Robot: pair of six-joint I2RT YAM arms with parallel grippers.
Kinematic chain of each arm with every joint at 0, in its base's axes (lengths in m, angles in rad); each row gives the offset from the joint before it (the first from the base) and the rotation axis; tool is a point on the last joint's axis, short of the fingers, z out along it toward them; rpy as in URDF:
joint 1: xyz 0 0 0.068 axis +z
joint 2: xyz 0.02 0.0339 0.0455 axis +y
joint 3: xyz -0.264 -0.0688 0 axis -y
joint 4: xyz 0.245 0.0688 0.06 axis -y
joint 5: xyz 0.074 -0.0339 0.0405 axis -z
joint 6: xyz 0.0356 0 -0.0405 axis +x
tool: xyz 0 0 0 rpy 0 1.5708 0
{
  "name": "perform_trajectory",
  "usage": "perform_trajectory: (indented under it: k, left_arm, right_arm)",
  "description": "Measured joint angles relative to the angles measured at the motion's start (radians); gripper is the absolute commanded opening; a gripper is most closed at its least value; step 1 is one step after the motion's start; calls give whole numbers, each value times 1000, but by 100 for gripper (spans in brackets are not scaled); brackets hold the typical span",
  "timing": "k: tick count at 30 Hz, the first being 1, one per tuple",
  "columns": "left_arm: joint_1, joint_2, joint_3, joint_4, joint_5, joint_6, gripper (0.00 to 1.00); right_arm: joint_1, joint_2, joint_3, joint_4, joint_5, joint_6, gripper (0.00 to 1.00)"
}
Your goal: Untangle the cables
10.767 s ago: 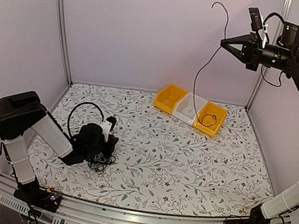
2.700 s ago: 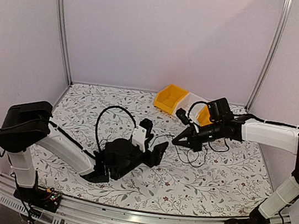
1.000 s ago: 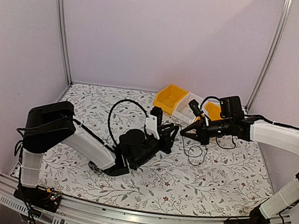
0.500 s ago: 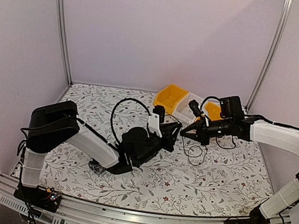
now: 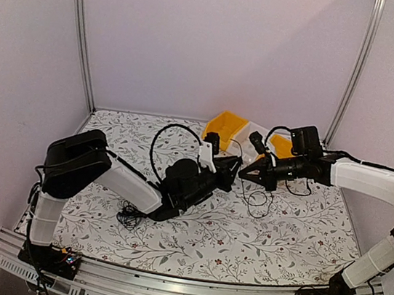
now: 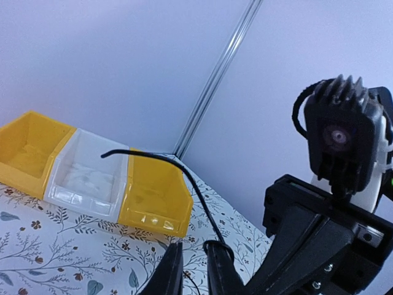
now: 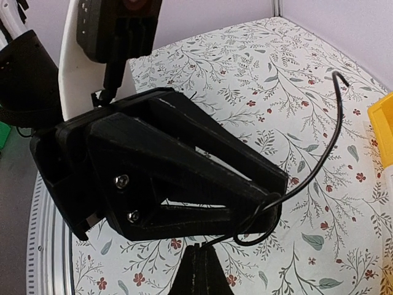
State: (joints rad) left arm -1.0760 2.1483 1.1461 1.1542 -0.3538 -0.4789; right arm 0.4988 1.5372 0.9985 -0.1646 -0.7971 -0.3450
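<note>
Floral-print tabletop (image 5: 272, 239), top view.
- Left gripper (image 5: 232, 170) and right gripper (image 5: 243, 176) meet tip to tip about mid-tabletop, somewhat toward the far edge.
- A thin black cable (image 5: 257, 200) hangs from that meeting point. It lies in loose loops on the tabletop, just on the near side of the right gripper.
- A clump of cables (image 5: 128, 217) lies toward the near-left corner, beside the left arm.
- A row of three bins (image 5: 227, 128), yellow, white, yellow, stands at the far edge, right of centre.

Left wrist view.
- Left gripper (image 6: 195, 247): its fingers (image 6: 175, 273) stand close, with only a narrow slit between them.
- The black cable (image 6: 184, 175) arcs from a free end in front of the bins down to the fingertips. Whether it is clamped cannot be told.
- The right arm's wrist camera (image 6: 339, 132) is close by on the right.

Right wrist view.
- Right gripper (image 7: 198, 249): fingers pressed together at the bottom edge, pinching the black cable (image 7: 310, 175).
- From there the black cable curls round the tip of the left gripper (image 7: 277, 183) and rises to a free end.
</note>
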Motion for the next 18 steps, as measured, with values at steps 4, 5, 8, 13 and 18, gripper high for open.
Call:
perform_trajectory:
  k: [4, 5, 8, 13, 18]
  left_arm:
    - [17, 6, 27, -15, 20, 3, 12]
    - [24, 6, 31, -15, 28, 6, 12]
    - [43, 6, 31, -13, 40, 18, 12]
    - [113, -13, 2, 31, 12, 38, 12]
    - [179, -81, -87, 72, -37, 49, 15]
  right_arm:
    - [-1, -16, 0, 8, 18, -11, 0]
    - [-2, -20, 0, 11, 25, -13, 0]
    - [-3, -24, 0, 29, 39, -15, 0]
    - [0, -25, -7, -1, 27, -14, 0]
    - [0, -25, -9, -12, 19, -14, 0]
